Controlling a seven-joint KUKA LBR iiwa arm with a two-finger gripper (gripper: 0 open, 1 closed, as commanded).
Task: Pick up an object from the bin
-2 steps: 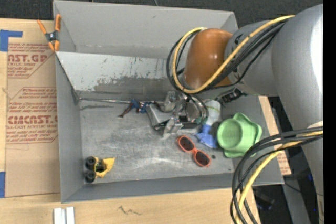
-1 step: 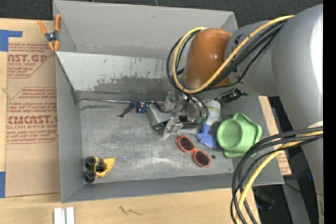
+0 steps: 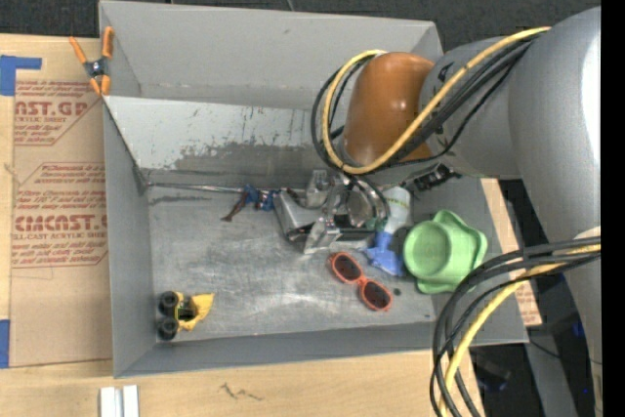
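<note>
Reaching in from the right, my arm bends down over the bin's [image 3: 195, 254] middle, with my pincer [image 3: 327, 225] low, just beside the red sunglasses [image 3: 361, 280] and near the green cup [image 3: 444, 251]. Whether it is open or closed, I cannot tell.

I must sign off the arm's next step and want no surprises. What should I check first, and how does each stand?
1. Gripper down inside the bin, near its middle: ok.
2. A thing in its grasp: cannot tell.
3. Red sunglasses beside the gripper, uncovered: ok.
4. Green cup crowding the arm's side: not ok.
5. Yellow-and-black toy far off in the lower left corner: ok.
</note>
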